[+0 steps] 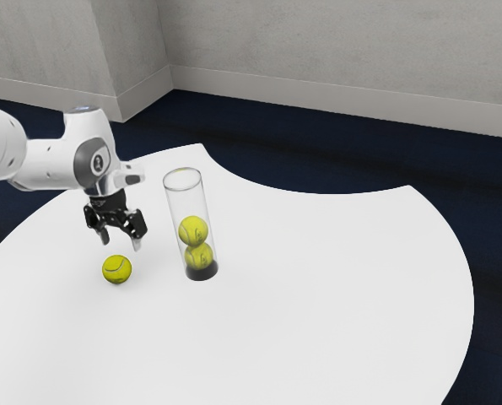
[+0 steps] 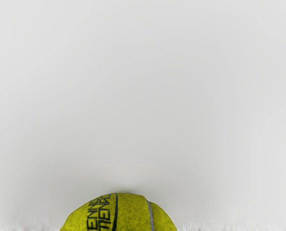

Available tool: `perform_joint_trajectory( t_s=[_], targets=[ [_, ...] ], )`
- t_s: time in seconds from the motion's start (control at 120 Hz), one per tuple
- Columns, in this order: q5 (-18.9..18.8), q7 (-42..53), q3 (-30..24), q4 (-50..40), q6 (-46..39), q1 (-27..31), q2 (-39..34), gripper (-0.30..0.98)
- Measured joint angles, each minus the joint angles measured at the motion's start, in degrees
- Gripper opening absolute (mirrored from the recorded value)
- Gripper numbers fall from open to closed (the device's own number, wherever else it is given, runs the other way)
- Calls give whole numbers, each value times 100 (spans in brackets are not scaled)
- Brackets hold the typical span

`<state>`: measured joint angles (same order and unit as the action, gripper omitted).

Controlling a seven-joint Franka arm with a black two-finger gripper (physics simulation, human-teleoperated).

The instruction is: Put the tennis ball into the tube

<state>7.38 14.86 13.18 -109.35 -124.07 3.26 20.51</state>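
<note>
- The black two-finger gripper (image 1: 121,240) is open, its fingertips spread well apart; it grasps nothing and hangs just above the loose tennis ball (image 1: 116,269).
- That ball is yellow-green, with dark lettering, a black line and a pale seam in the wrist view.
- It rests on the white table (image 1: 318,295), toward the edge at the exterior view's left.
- Near it, on the exterior view's right, the clear tube (image 1: 177,201) stands upright, holding two stacked tennis balls (image 1: 193,230) above its black base.
</note>
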Motion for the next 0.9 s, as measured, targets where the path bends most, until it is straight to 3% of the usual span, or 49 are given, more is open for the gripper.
perform_joint_trajectory(
  t_s=[0.517,0.9],
  targets=[
    [42,-244,530,-389,72,-446,-162,69],
    [-701,-448,577,-341,-263,-506,-166,69]
  ],
)
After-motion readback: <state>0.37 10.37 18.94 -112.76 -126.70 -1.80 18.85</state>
